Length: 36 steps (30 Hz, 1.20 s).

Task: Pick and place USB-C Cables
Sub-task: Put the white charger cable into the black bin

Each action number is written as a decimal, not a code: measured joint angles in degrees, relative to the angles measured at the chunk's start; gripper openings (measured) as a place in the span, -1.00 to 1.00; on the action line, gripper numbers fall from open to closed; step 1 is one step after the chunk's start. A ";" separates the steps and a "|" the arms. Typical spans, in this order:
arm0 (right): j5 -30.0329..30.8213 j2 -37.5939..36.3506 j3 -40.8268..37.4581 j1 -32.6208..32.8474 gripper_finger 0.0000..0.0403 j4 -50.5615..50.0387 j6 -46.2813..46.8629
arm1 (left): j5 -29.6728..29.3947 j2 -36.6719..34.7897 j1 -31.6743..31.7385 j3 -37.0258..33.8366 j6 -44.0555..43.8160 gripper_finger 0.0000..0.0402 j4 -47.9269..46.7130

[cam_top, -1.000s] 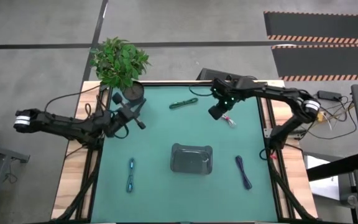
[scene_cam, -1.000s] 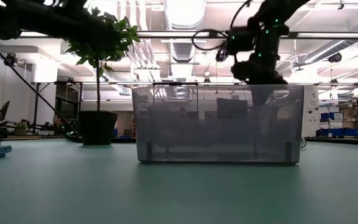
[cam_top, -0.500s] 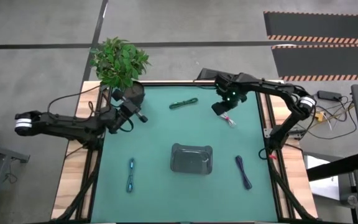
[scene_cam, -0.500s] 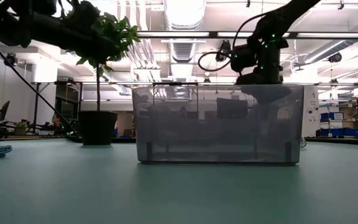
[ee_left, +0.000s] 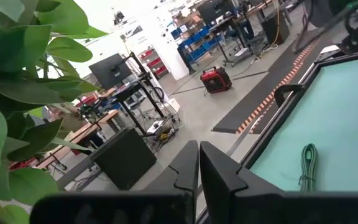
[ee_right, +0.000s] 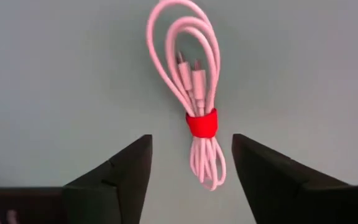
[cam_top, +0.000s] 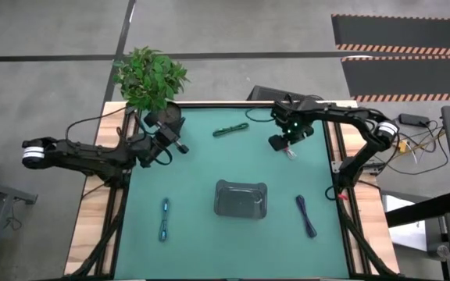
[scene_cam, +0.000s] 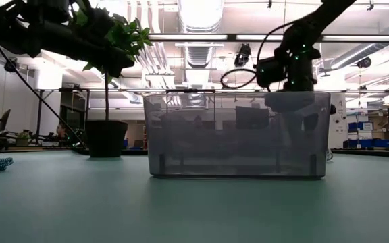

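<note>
The white cable bundle with a red band [ee_right: 196, 106] lies flat on the green table at the far right [cam_top: 291, 153]. My right gripper [ee_right: 191, 180] hovers just above it, open, its fingers on either side of the bundle's lower end, touching nothing; it also shows in the high view [cam_top: 282, 143]. The green bundle [cam_top: 230, 129] lies at the far middle, the light blue one [cam_top: 164, 218] at near left, the dark navy one [cam_top: 306, 215] at near right. My left gripper [ee_left: 199, 168] is shut and empty, held up at the far left by the plant [cam_top: 176, 144].
A grey translucent tray [cam_top: 241, 199] stands at the table's middle, toward the near side; it fills the low view [scene_cam: 236, 133]. A potted plant [cam_top: 148, 78] stands at the far left corner, close to my left arm. Wooden rails border the table's left and right edges.
My right gripper has moved a little toward the table's right edge and come over the white and red bundle. My left gripper has drifted toward the table's far edge and slightly right, near the plant pot. No bundle has moved.
</note>
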 joint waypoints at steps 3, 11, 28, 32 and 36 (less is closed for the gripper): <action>1.40 0.00 -2.31 1.15 0.09 2.45 1.09 | 0.01 -0.21 -0.02 0.00 -1.86 -1.00 -0.04; 5.04 0.02 -5.94 2.58 0.09 9.78 1.36 | 0.00 -1.61 -0.06 0.00 -2.90 -1.00 0.05; 9.88 -0.04 -13.50 3.13 -0.26 21.53 0.02 | 0.07 -3.54 -3.06 0.00 -7.63 -1.00 1.19; 10.30 -0.36 -13.74 3.13 -0.54 21.70 -2.20 | 0.10 -5.32 -4.76 0.00 -11.50 -1.00 1.68; 10.16 -2.41 -13.71 3.18 -0.81 21.66 -3.35 | 0.27 -7.09 -7.05 0.00 -15.23 -1.00 2.19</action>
